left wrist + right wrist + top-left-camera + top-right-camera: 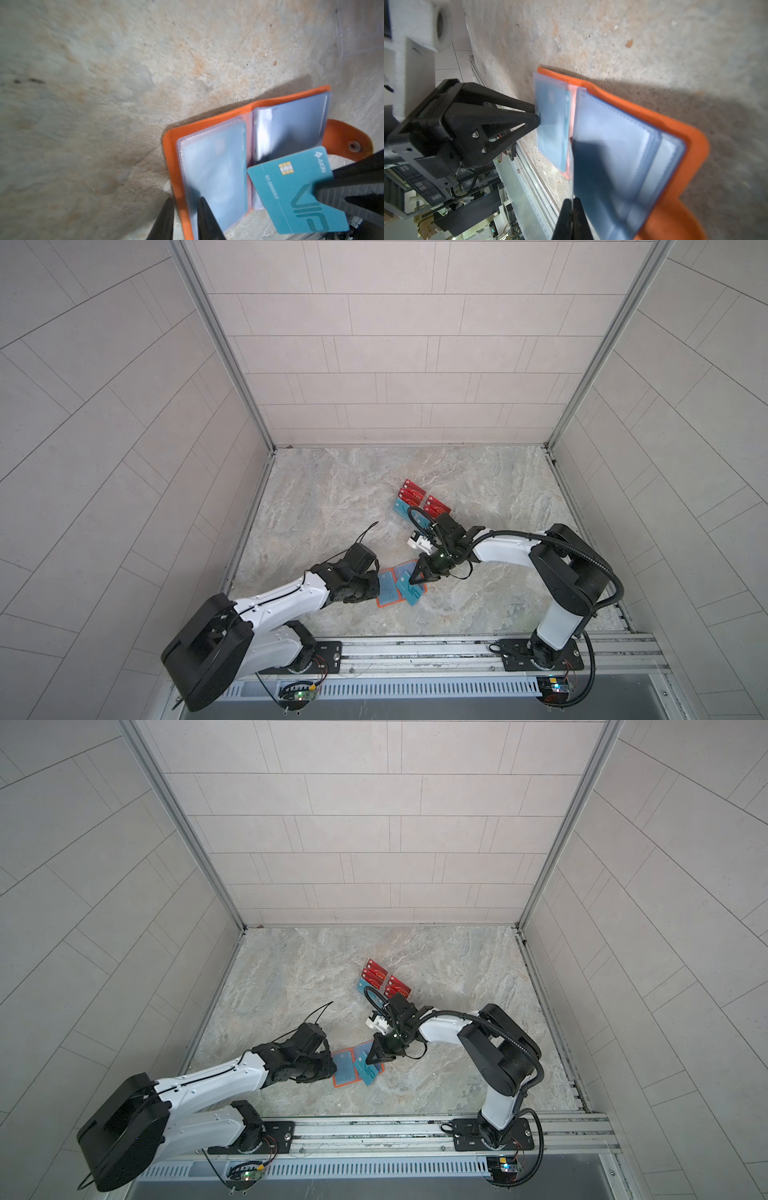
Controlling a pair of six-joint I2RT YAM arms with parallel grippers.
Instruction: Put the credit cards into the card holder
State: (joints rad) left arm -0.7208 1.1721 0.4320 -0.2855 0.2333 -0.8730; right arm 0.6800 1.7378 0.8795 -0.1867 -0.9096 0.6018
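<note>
Nearly centred toward the front of the marble-patterned surface (332, 497), the small orange book-style card holder (390, 589) lies open and flat, with bare stone on every side. The widest stretch runs to the back left corner, and a narrower strip separates the holder from the metal front rail (415, 645). The left claw (537, 118) is set narrow, pinched on the outer edge of the holder's left half, with one finger past the orange rim and one on the clear sleeve. The right claw (415, 580) is closed tight on one teal-blue plastic "VIP" card (291, 197). That card is tilted, one corner over the right half's sleeves and the rest overhanging the holder's edge. The holder's strap tab with its snap (351, 143) sticks out beside that card. A second teal card (556, 116) sits inside the left sleeve. Farther back, well apart from the holder, more cards stand in two overlapping rows. I count five red cards (413, 492) and two teal rack cards (401, 509), though the right arm covers part of the group.
</note>
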